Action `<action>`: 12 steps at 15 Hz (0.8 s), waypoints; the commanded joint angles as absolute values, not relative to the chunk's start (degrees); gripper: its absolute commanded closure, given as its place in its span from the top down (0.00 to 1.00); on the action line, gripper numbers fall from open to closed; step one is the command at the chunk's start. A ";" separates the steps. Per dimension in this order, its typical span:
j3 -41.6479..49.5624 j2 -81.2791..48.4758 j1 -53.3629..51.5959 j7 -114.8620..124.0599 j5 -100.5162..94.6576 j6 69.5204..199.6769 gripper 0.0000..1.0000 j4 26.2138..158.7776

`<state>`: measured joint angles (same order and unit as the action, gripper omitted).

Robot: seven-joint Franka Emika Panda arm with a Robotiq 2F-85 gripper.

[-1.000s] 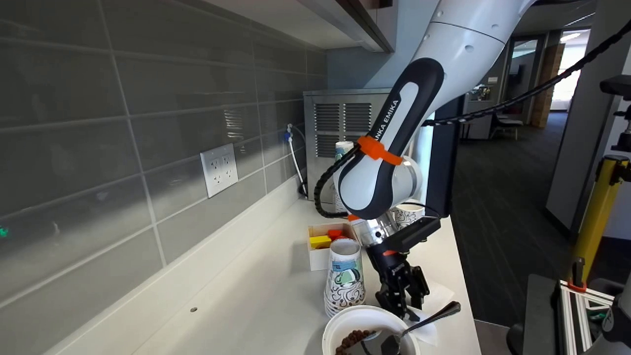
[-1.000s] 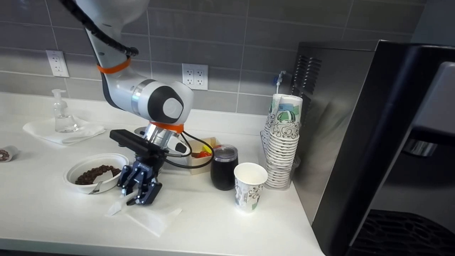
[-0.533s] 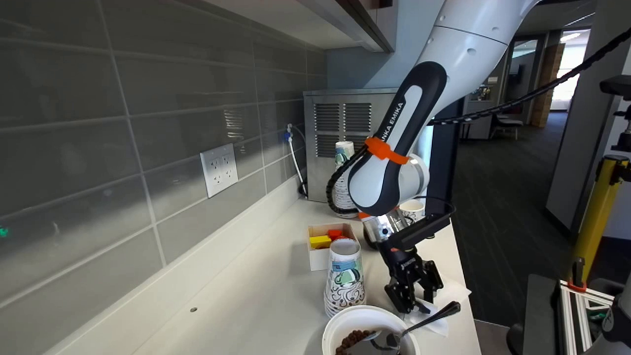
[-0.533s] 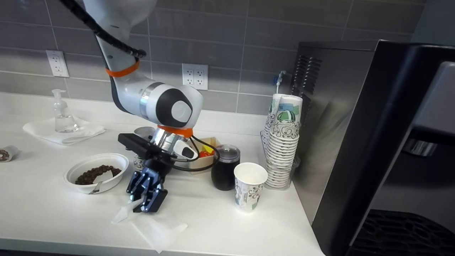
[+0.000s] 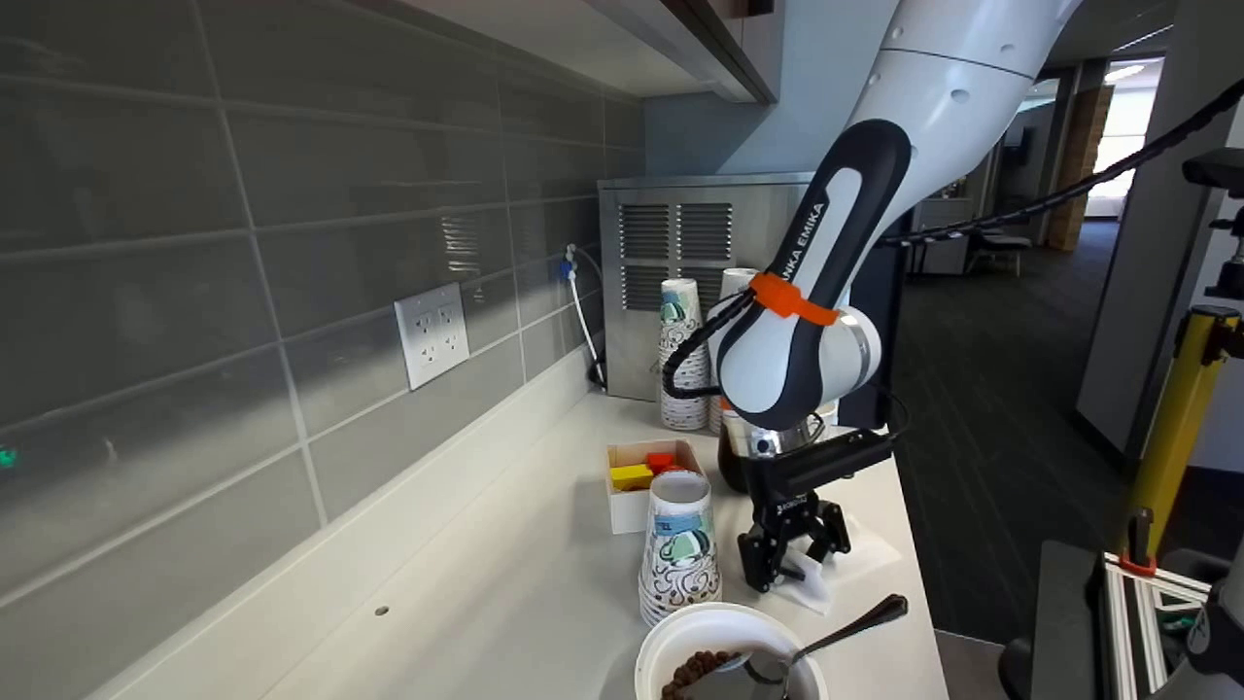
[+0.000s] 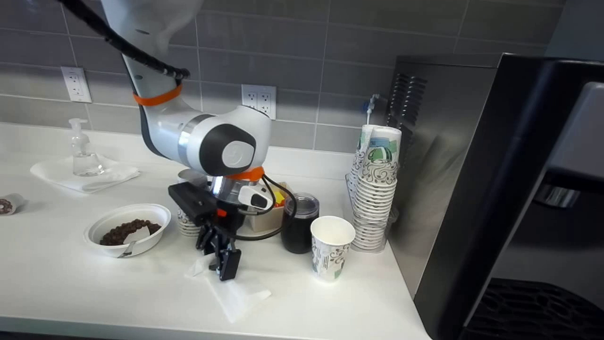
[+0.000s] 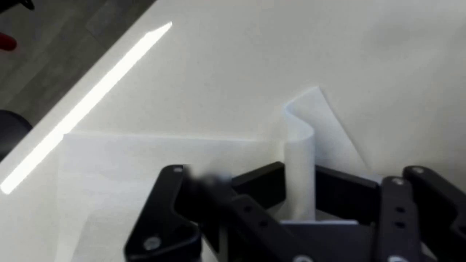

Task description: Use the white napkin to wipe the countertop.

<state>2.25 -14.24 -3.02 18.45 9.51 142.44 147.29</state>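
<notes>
A pincer [image 7: 300, 191] grasps the white napkin [image 6: 236, 298] on the worktop [image 6: 141, 293]

In the wrist view, the pincer's pads [image 7: 342, 189] hold a fold of the white napkin from either side, and the fold rises between them as a narrow standing ridge. To the right of it, one loose corner slants outward; to the left, the larger part spreads flat over the worktop towards the edge above the dark floor [image 7: 80, 51]. In both exterior views, the white napkin lies beneath the pincer and runs out past it on the side of the open edge. Whether the pads touch the worktop cannot be told.

The pincer points down between a white bowl [image 6: 111, 218] and an upright paper cup [image 6: 330, 257], apart from both. The bowl holds round brown pieces [image 6: 125, 231], and a spoon [image 5: 855, 624] leans over its rim. Near the pincer stands a short stack of paper cups [image 5: 680, 559], and beside that a small open box [image 5: 630, 513] with yellow and red pieces [image 5: 632, 477] inside. A black tumbler [image 6: 297, 236] with a clear lid [image 6: 304, 203] stands near the upright paper cup; taller stacks of cups [image 6: 377, 198] rise next to a steel-sided machine [image 6: 439, 156]. Well apart from these, in an exterior view, a pump bottle [image 6: 86, 160] stands on a white sheet [image 6: 53, 171], and a small container [image 6: 15, 202] lies tipped on its side.
</notes>
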 commanded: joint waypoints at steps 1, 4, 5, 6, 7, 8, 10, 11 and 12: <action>1.24 -14.38 -3.10 17.71 9.71 152.31 0.03 150.10; -0.92 -13.59 -2.36 13.60 11.34 154.31 0.03 150.31; -1.58 -13.06 -2.25 12.32 11.61 154.62 0.03 150.56; -2.21 -12.19 -2.30 11.31 11.74 154.59 0.03 151.08; -2.98 -11.78 -2.56 10.56 12.06 155.19 0.03 152.19; -3.81 -10.50 -2.56 9.32 12.47 154.21 0.03 153.32; -4.63 -7.80 -3.82 10.48 11.83 152.94 0.03 156.46; -5.00 -6.51 -4.43 11.50 11.40 152.38 0.03 158.12; -5.45 -5.26 -4.91 12.27 11.38 152.03 0.03 159.83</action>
